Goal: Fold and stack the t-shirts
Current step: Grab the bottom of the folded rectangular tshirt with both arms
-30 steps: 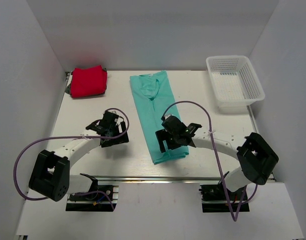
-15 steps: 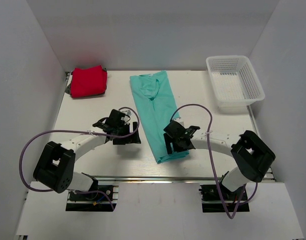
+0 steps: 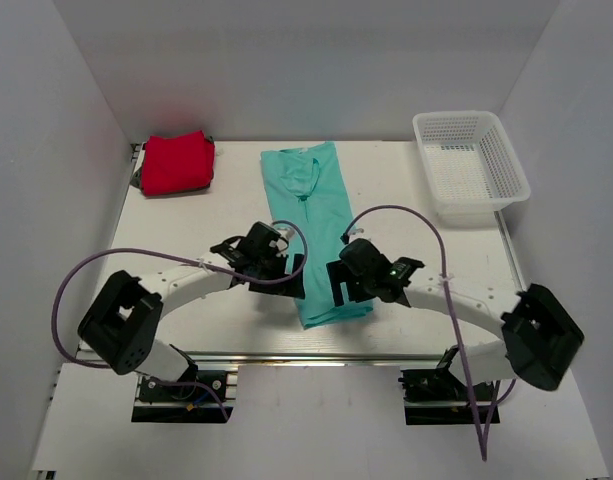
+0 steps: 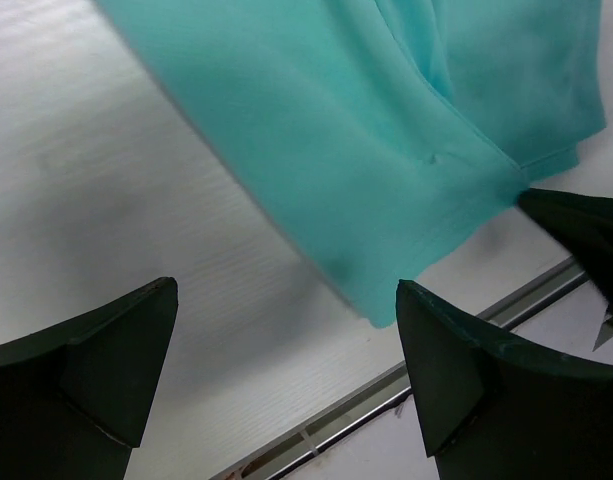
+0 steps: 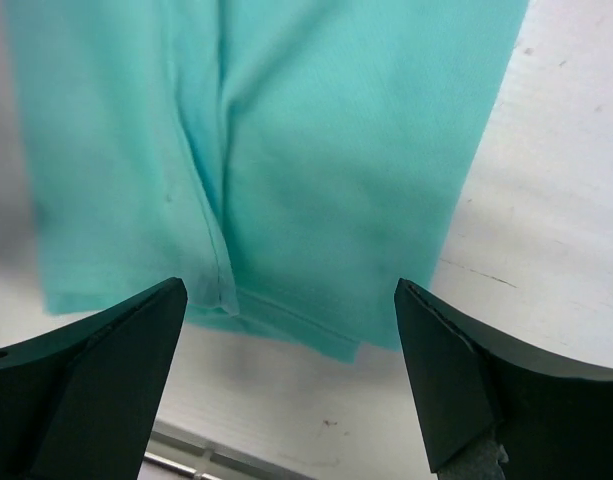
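The teal t-shirt (image 3: 312, 215) lies folded into a long strip down the middle of the table, collar at the far end. Its near hem shows in the left wrist view (image 4: 386, 150) and the right wrist view (image 5: 316, 170). My left gripper (image 3: 291, 277) is open and empty, low over the hem's left corner. My right gripper (image 3: 348, 285) is open and empty over the hem's right corner. The red t-shirt (image 3: 176, 163) lies folded at the far left corner.
A white mesh basket (image 3: 469, 166) stands at the far right. The table's near metal edge rail (image 4: 386, 405) runs just past the teal hem. White walls enclose the table on three sides.
The left arm has moved inward. The left gripper came right to the hem's left corner. The right gripper settled at its right corner. The shirts have barely moved.
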Controlling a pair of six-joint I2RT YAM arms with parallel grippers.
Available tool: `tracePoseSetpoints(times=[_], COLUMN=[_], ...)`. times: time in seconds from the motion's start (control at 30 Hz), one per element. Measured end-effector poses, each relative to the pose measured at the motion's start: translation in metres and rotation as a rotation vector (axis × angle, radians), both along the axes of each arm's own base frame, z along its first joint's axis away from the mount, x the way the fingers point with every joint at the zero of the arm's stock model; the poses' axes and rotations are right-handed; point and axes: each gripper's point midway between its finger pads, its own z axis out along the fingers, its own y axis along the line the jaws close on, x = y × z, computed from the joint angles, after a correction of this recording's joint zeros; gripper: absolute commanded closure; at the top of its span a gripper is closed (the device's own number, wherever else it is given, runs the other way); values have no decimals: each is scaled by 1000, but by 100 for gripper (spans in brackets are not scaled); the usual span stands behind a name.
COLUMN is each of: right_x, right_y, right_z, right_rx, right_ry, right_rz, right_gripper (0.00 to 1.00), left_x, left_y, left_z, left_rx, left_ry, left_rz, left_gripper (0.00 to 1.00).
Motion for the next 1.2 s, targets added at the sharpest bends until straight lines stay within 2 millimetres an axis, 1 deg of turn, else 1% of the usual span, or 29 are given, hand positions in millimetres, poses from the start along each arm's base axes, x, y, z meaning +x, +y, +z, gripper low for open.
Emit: tracePoseSetpoints(times=[0.07, 0.1, 0.17, 0.2, 0.27, 0.33, 0.37, 0.4, 0.43, 0.47, 0.53, 0.6, 0.63, 0.7, 0.73, 0.8, 0.9, 0.93, 1.0, 1.03, 1.1, 1.2], right_x=[2, 3, 3, 4, 3, 1, -1, -3, -5, -8, -12, -15, -13, -12, -13, -15, -22, -26, -32, -34, -36, -32], right_y=[1, 1, -5, -9, -18, -29, -34, -40, -44, -47, -53, -55, -51, -46, -43, -38, -32, -31, -27, -25, -19, -14], right_z=[17, 25, 30, 30, 24, 11, 6, 0, -5, -11, -21, -29, -27, -27, -26, -26, -26, -26, -23, -21, -12, 0], right_rx=[50, 79, 105, 110, 103, 81, 73, 64, 56, 49, 31, 20, 38, 63, 78, 109, 144, 156, 189, 206, 246, 286], right_ry=[-42, -66, -85, -88, -77, -50, -37, -22, -11, 4, 31, 54, 51, 53, 57, 74, 104, 115, 132, 136, 131, 94], right_rz=[0, -5, -19, -31, -53, -84, -95, -108, -116, -123, -131, -133, -129, -121, -114, -98, -77, -68, -46, -38, -20, 2], right_gripper=[10, 10, 10, 10, 10, 10, 10, 10, 11, 13, 15, 16, 20, 26, 33, 42, 69, 86, 98, 100, 100, 100], left_x=[-10, -16, -28, -33, -41, -50, -52, -54, -55, -57, -57, -60, -61, -62, -63, -65, -69, -71, -75, -77, -78, -72], left_y=[-8, -12, -18, -22, -28, -32, -34, -36, -36, -36, -35, -33, -33, -35, -36, -38, -38, -38, -36, -34, -33, -36], left_z=[-10, -15, -21, -22, -25, -30, -31, -32, -34, -36, -38, -41, -41, -43, -43, -43, -42, -42, -42, -41, -36, -19], left_rx=[20, 29, 41, 42, 46, 58, 58, 58, 66, 78, 93, 114, 119, 127, 129, 141, 158, 162, 177, 190, 202, 180], left_ry=[31, 47, 70, 77, 90, 108, 114, 115, 121, 123, 120, 124, 125, 127, 130, 131, 131, 134, 133, 132, 120, 77], left_rz=[-37, -52, -82, -95, -114, -126, -127, -126, -118, -113, -98, -86, -83, -78, -78, -82, -88, -91, -98, -100, -103, -95], left_gripper=[4, 7, 11, 15, 21, 29, 35, 43, 47, 54, 61, 69, 80, 92, 100, 100, 100, 100, 100, 100, 100, 100])
